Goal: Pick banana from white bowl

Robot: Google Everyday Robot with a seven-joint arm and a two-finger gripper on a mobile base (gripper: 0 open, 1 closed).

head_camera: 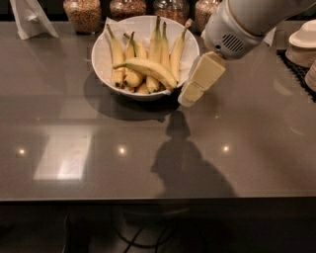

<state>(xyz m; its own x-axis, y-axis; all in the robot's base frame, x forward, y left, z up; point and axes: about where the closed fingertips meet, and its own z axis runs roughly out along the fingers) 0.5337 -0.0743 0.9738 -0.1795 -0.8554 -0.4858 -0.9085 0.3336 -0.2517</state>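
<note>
Right of the white bowl (97, 55) hangs the gripper (187, 98), and I cannot tell how open it is; it should cross the rim and pinch the banana (148, 69) mid-curve.

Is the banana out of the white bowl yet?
No, the banana lies across the other bananas inside the white bowl, while the hand sits just outside its right rim.

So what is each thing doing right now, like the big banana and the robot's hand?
big banana: lying across the others in the bowl, not grabbed.
other bananas: leaning in the bowl, stems up.
bowl: upright on the table, full of bananas.
gripper: tilted down beside the bowl's right edge, not on the banana.
jars: standing behind the bowl, filled.
</note>
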